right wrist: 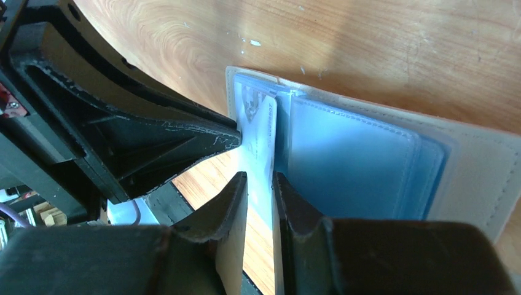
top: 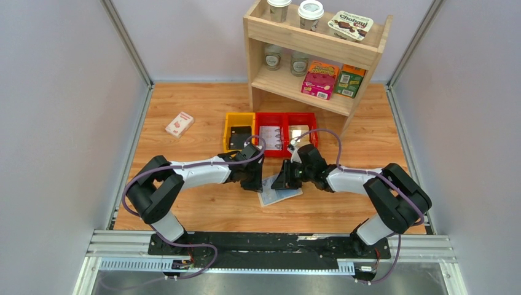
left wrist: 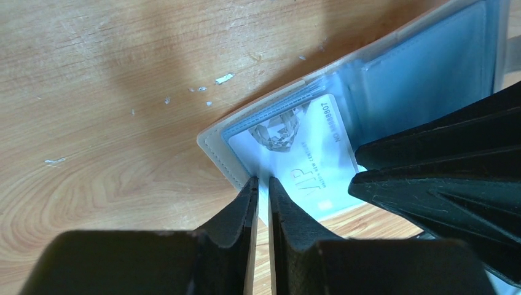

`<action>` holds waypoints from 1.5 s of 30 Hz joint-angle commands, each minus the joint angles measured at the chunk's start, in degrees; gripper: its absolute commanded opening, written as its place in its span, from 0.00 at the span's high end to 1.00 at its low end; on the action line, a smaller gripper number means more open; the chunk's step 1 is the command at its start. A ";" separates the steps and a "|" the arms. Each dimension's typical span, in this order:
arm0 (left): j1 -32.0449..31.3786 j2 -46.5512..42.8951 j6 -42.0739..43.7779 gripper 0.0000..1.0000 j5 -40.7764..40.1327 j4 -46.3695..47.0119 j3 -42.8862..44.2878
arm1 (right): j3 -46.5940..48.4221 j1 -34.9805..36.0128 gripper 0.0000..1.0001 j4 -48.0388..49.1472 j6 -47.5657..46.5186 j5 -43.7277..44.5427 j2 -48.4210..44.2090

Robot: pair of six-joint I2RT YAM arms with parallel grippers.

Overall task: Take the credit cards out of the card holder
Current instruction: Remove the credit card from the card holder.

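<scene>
The card holder lies open on the table between both grippers, cream outside with a blue-grey pocketed lining. A silver-grey credit card with "VIP" print sticks partway out of a pocket; it also shows in the right wrist view. My left gripper is shut on the card's exposed edge, and it shows in the top view. My right gripper is slightly open by the pocket leaf at the card's inner edge, and it shows in the top view. Other cards are hidden.
A yellow bin and red bins holding flat items stand just behind the grippers. A wooden shelf with cups and boxes is at the back. A white-and-red small box lies at the far left.
</scene>
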 commanded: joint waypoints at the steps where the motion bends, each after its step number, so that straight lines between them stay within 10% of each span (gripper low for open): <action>1: -0.26 2.33 1.75 0.84 -2.22 -1.35 1.07 | -0.51 1.22 0.79 10.40 2.32 -6.68 -2.24; 10: -0.26 3.12 2.37 0.87 -2.49 -2.23 1.59 | 0.19 1.31 0.94 12.60 3.11 -10.02 1.18; 27: -0.26 3.12 3.16 0.87 -1.08 -0.83 1.24 | 8.10 3.59 0.72 3.46 0.48 -9.50 10.06; 45: -0.26 5.58 3.95 0.91 -1.43 -4.08 3.09 | 0.90 -1.42 0.79 6.27 -0.40 -13.36 -1.54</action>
